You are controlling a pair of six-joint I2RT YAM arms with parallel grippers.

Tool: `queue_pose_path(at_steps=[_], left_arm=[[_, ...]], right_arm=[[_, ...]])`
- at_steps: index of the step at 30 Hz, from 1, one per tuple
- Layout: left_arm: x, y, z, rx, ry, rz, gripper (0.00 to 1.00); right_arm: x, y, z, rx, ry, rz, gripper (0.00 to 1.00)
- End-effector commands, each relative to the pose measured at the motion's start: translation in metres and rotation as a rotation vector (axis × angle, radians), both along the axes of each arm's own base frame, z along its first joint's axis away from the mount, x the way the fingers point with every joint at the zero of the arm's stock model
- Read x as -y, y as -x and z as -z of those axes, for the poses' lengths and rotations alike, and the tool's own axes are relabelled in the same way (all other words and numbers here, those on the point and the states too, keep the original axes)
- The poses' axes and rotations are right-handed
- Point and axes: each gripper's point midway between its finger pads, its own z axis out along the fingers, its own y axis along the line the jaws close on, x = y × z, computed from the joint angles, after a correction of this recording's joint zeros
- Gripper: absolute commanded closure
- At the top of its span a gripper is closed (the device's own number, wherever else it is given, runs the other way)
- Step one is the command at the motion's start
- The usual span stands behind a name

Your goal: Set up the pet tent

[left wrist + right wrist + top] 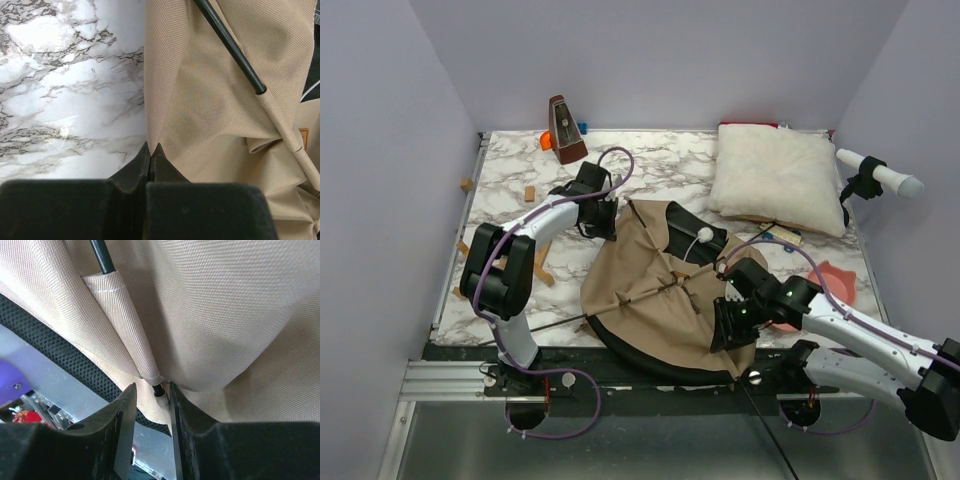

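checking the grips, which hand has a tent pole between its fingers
The right hand: a short bare stretch of black pole sits between its fingers at the near edge of the pet tent. The left hand, shut at the far edge, pinches only tan fabric.

No legible text or labels anywhere.

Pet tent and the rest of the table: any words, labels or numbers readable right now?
None can be read in any view.
Brown label patch on the pet tent: too small and blurred to read.
Metronome: no legible markings.
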Motion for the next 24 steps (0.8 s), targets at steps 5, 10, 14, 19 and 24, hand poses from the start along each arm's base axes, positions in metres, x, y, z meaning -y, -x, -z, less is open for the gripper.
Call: queue_pose_path(at_steps=[5, 10, 14, 19, 24], left_arm=[[0.002, -0.004, -0.021, 0.054, 0.022, 0.013, 1.0], [0.004, -0.004, -0.025, 0.069, 0.032, 0.036, 1.0], [0.009, -0.002, -0.03, 0.082, 0.057, 0.065, 1.0], [0.017, 0.003, -0.028, 0.074, 0.058, 0.105, 1.0], [0.0, -0.008, -0.04, 0.153, -0.043, 0.075, 0.66]], right_arm=[[-0.015, 0.008, 0.001, -0.021, -0.043, -0.028, 0.78], [-0.03, -0.01, -0.007, 0.035, -0.082, 0.014, 0.99], [-0.044, -0.026, -0.014, 0.074, -0.117, 0.042, 0.99], [-0.058, -0.044, -0.016, 0.114, -0.12, 0.048, 1.0], [-0.061, -0.064, -0.02, 0.17, -0.1, 0.134, 0.99]])
